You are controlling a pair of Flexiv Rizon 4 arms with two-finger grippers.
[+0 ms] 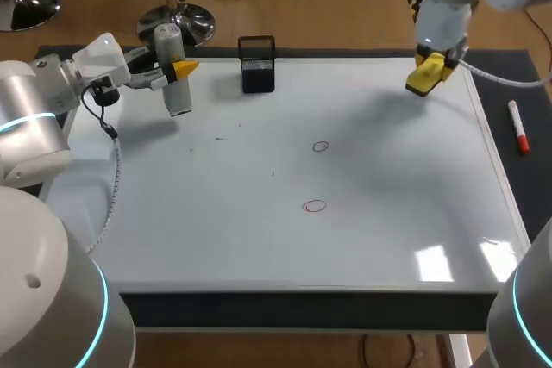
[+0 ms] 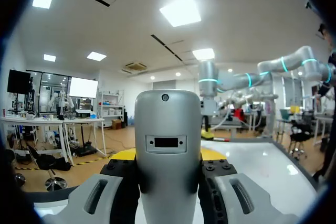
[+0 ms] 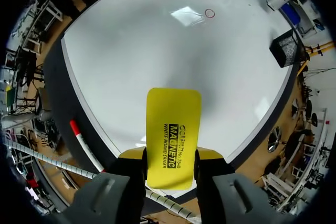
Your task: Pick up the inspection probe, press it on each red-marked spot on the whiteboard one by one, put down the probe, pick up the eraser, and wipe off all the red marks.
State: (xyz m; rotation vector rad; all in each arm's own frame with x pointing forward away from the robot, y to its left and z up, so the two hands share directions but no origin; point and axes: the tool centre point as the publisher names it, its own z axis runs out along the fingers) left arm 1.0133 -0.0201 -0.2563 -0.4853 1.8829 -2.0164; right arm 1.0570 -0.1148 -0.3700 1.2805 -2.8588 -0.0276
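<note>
The whiteboard (image 1: 388, 213) lies flat and covers most of the table, on a dark mat that shows along its edges. Two small marks are drawn near its middle: a red oval (image 1: 315, 206) nearer the front edge and a fainter, darker oval (image 1: 321, 146) just behind it. My left gripper (image 1: 177, 69) is over the far left corner of the board, both fingers closed against the sides of the grey inspection probe (image 1: 177, 96). The probe stands close to upright; its lower end is clear of the board. My right gripper (image 1: 429, 71) is over the far right corner, its two fingers clamped on the yellow eraser (image 1: 423, 82), which juts out ahead of the fingertips above the board. A black mesh holder (image 1: 257, 64) stands at the far edge between the two grippers. A red-capped marker (image 1: 518, 138) lies on the mat beside the board's right edge.
</note>
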